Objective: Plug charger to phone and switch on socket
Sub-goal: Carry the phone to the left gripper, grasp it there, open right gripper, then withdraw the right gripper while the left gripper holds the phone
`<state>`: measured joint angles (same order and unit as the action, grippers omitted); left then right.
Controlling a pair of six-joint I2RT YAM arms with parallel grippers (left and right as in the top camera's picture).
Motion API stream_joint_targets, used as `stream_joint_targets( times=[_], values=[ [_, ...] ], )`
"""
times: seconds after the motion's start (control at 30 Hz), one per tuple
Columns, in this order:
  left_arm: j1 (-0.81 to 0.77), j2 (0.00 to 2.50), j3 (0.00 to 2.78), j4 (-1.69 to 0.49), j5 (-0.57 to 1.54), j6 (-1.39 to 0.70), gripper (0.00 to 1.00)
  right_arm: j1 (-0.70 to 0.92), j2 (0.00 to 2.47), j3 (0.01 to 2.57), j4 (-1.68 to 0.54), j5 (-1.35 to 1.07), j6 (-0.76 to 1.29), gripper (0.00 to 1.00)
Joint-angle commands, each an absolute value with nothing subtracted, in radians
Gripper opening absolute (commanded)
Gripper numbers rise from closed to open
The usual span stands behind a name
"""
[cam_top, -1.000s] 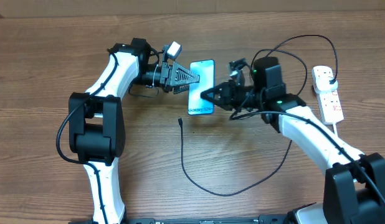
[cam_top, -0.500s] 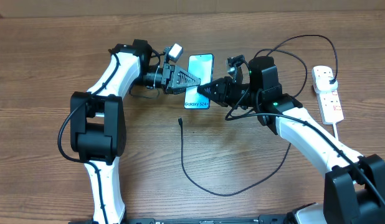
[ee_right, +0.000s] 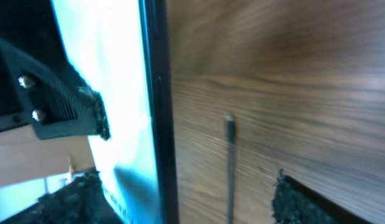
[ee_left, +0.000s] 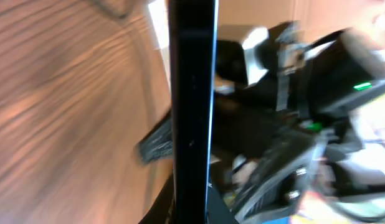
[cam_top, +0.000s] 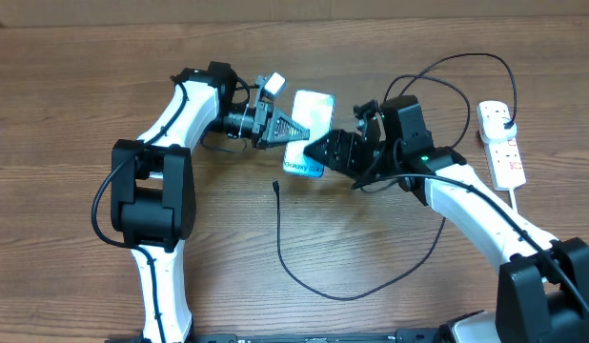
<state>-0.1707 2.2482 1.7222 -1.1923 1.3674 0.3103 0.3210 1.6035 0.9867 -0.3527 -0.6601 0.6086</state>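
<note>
On the wooden desk (cam_top: 85, 76), the left end effector (cam_top: 294, 132) is clamped shut on the phone (cam_top: 311, 119), pinching it by its left edge and holding it tilted and raised off the desk with the lit blue screen facing up. The left wrist view shows the phone (ee_left: 192, 112) edge-on between the fingers. Just below the phone, the small tip of the charger (cam_top: 279, 238) lies free on the desk. Its thin black cable loops toward the front edge and then swings right. The right end effector (cam_top: 315, 151) sits at the phone's lower right edge with its jaws spread wide and gripping nothing. At the far right lies the white power strip (cam_top: 504, 143), where the cable ends.
</note>
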Motion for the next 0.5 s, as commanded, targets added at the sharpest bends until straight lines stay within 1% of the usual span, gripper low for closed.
stream_joint_targets(
  times=[0.0,0.03,0.1,0.17,0.2,0.37,0.47],
  values=[
    [-0.178,2.238,1.736,-1.209,1.101,0.316,0.04,0.293,1.597,0.988,-0.428,-0.565,0.517,0.98],
    [-0.18,2.238,1.736,-1.213,1.03,0.285,0.04,0.29,1.597,0.987,-0.471,-0.511,0.518,1.0],
    [-0.185,2.238,1.736,-1.216,0.894,0.178,0.04,0.289,1.597,0.987,-0.561,-0.377,0.518,1.0],
    [-0.195,2.238,1.736,-1.215,0.739,0.02,0.04,0.289,1.597,0.987,-0.644,-0.259,0.519,1.0],
    [-0.2,2.238,1.736,-1.214,0.694,-0.021,0.04,0.289,1.597,0.987,-0.666,-0.235,0.519,1.0],
    [-0.256,2.238,1.736,-1.172,0.519,-0.154,0.04,0.292,1.597,0.987,-0.698,-0.23,0.524,1.0],
    [-0.289,2.238,1.756,-1.143,0.469,-0.242,0.04,0.292,1.597,0.987,-0.686,-0.232,0.537,1.0]
  ],
)
